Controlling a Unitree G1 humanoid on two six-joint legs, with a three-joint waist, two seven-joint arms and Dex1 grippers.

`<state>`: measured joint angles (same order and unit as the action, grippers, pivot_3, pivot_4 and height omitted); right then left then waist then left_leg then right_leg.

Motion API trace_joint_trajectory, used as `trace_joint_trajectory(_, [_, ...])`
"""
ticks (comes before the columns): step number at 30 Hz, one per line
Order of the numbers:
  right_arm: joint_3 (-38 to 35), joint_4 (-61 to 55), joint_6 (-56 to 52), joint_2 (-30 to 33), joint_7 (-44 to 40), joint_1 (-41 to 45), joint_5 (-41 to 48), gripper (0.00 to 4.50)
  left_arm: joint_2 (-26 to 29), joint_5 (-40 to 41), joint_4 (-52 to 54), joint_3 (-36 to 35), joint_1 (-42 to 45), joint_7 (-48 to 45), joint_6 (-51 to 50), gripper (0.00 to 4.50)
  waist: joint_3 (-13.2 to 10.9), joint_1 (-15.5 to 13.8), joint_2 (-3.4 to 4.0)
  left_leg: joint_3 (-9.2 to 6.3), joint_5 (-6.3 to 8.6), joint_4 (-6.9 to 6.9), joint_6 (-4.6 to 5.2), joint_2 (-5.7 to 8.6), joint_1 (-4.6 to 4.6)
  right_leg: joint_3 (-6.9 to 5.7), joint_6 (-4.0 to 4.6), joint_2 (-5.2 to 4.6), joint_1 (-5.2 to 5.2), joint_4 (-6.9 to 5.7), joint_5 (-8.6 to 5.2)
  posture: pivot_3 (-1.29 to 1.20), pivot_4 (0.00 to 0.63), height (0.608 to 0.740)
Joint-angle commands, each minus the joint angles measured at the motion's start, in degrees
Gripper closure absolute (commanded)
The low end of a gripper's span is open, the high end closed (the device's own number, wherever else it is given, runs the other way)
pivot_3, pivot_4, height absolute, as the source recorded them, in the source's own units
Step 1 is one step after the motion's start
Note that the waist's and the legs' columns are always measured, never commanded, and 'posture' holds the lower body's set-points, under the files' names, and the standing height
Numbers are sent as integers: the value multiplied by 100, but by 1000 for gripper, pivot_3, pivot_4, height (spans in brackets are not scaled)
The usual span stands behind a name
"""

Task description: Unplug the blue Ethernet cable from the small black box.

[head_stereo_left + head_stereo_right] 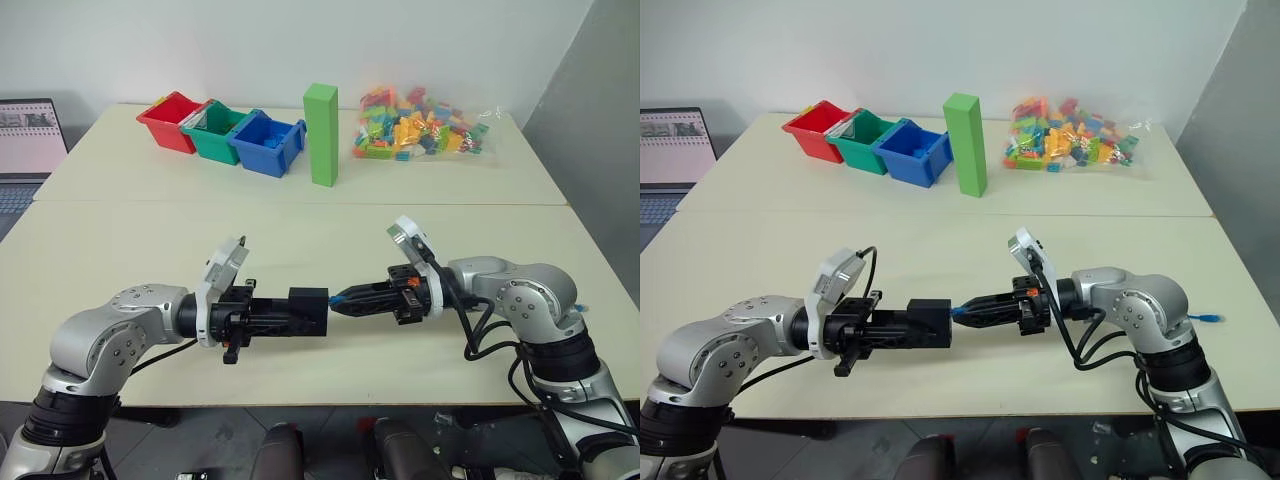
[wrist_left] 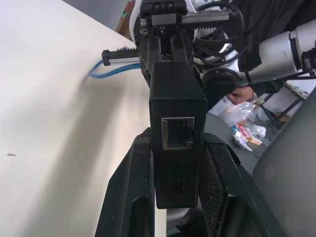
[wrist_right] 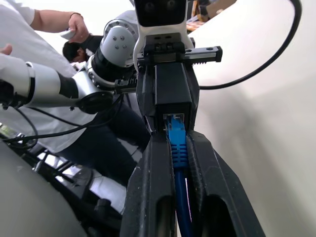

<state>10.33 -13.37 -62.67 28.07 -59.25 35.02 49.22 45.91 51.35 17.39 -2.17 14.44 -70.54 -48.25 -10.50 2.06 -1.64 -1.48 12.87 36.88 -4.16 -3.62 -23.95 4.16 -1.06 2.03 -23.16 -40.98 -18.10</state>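
In the lower middle of the head views, the two arms met above the pale counter (image 1: 300,215). The left gripper (image 1: 300,312) came in from the lower left, and its jaws were closed on the small matt black square box (image 1: 308,310), holding it by two opposite sides. The right gripper (image 1: 340,300) came from the right with its jaws closed on the bright-blue Ethernet cable (image 3: 177,148), just behind the plug.

In the right wrist view, the blue plug sat at the mouth of the socket of the box; whether it was fully seated I could not tell. The blue cord ran back between the two black fingers (image 3: 148,187). In the left wrist view, the box showed another socket with a metal frame, facing the camera, and a loop of the blue cable lay on the counter beyond it. In the right eye view, a short piece of the blue cable appeared at the right edge of the counter.

At the top of the head views stood a red plastic bin (image 1: 168,121), a green plastic bin (image 1: 214,130) and a blue plastic bin (image 1: 268,145) in a row, touching each other. Just to their right stood an upright green block (image 1: 322,134), and further right lay a clear bag of coloured toy bricks (image 1: 418,126). A laptop (image 1: 25,145) was at the upper left edge. A person in a white shirt (image 3: 29,44) stood in the upper left of the right wrist view.
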Motion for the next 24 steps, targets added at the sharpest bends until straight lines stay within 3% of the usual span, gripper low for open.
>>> trace_joint_trajectory(1, [-217,31,46,454,-249,-57,-19,4462,155,-56,-91,-242,-89,-39,87,3700,0,-1,0,0,0,0,0,0,-1,0,0,0,0,0,0,0,150,740])
trace_joint_trajectory(13, [-425,2,328,374,90,-251,-126,4462,204,-67,-142,-472,-242,35,76,3701,-2,6,1,0,0,-2,0,-1,-1,0,0,1,-1,3,0,0,150,740])
trace_joint_trajectory(18, [-131,1340,2255,-210,1046,155,-1824,4462,25,-217,-363,-700,-282,503,205,3701,-3,57,3,0,0,0,0,-4,1,1,0,4,-1,3,0,0,150,740])
trace_joint_trajectory(24, [203,4436,5232,-995,2835,1208,-4057,4462,-273,-490,-333,-676,-324,991,451,3701,-4,118,4,6,0,-1,-1,-3,-3,7,1,3,-6,2,1,0,150,740])
